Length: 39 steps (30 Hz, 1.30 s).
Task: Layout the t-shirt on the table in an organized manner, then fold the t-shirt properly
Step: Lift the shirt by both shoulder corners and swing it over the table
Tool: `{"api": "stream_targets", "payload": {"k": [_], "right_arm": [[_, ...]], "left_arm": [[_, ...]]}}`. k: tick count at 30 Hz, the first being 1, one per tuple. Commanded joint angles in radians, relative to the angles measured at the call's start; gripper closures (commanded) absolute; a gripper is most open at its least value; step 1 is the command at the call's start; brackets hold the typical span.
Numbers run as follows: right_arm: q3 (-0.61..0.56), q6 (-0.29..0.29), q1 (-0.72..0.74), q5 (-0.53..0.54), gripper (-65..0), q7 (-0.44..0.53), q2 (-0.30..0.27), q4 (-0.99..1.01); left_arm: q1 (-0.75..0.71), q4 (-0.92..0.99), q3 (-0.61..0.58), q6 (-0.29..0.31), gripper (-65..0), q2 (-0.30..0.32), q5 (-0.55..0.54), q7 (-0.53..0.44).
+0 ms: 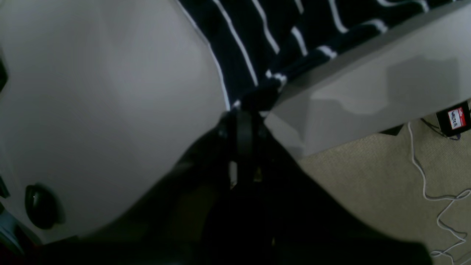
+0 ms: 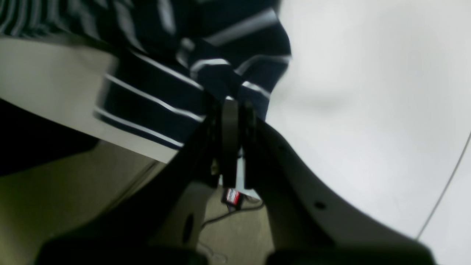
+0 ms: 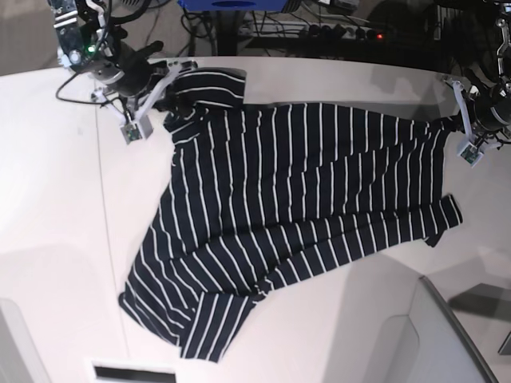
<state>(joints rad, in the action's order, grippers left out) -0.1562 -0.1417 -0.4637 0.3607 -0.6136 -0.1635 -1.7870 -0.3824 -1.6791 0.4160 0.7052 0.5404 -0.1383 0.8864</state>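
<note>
Bare table [image 3: 48, 175] flanks the t-shirt [image 3: 295, 191] covering its middle.

Left black two-fingered gripper [image 1: 247, 110], jaws pressed together, pinches dark striped cloth t-shirt [image 3: 295, 207] at its tip. Right black two-fingered gripper [image 2: 235, 101], likewise clamped, grips striped fabric just ahead of its closed fingers [image 2: 230, 121]. Both wrists tilt downward.
</note>
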Motion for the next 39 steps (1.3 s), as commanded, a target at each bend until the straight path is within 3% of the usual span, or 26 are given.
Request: {"api": "stream_targets", "payload": {"k": [1,5,11,19,25,28,32,36,39], "right_arm": [[0.027,0.0,0.009,0.004,0.0,0.027,-0.029,-0.053],[0.091,0.0,0.066,0.004,0.0,0.014,-0.078,-0.147],[0.197,0.0,0.237,0.004,0.0,-0.078,-0.118,-0.175],[0.211,0.0,0.506,0.004,0.0,-0.139,-0.173,-0.165],[0.212,0.0,0.569,0.004,0.0,-0.141,-0.193,-0.126],[0.206,0.0,0.515,0.008,0.0,-0.133,-0.178,-0.073],[0.201,-0.009,0.504,0.01,0.0,-0.133,-0.097,0.032],[0.208,-0.148,0.541,0.01,0.0,-0.133,-0.014,0.189],[0.212,-0.206,0.552,0.01,-0.2,-0.134,0.034,0.276]], "left_arm": [[0.036,-0.029,0.01,-0.007,0.0,0.022,0.001,-0.011],[0.102,-0.054,0.01,-0.007,0.0,0.022,0.001,-0.008],[0.251,-0.068,0.008,-0.007,0.0,0.019,0.012,-0.005],[0.529,-0.06,-0.042,-0.007,0.0,-0.088,0.322,-0.005],[0.615,-0.025,-0.179,-0.007,0.0,-0.099,0.404,-0.005],[0.55,-0.029,-0.227,-0.007,0.0,-0.104,0.403,-0.005],[0.409,-0.034,-0.225,-0.007,0.0,-0.127,0.403,-0.011],[0.248,-0.04,-0.225,-0.007,0.0,-0.127,0.403,-0.014],[0.15,-0.042,-0.223,-0.007,0.0,-0.127,0.401,-0.019]]}}
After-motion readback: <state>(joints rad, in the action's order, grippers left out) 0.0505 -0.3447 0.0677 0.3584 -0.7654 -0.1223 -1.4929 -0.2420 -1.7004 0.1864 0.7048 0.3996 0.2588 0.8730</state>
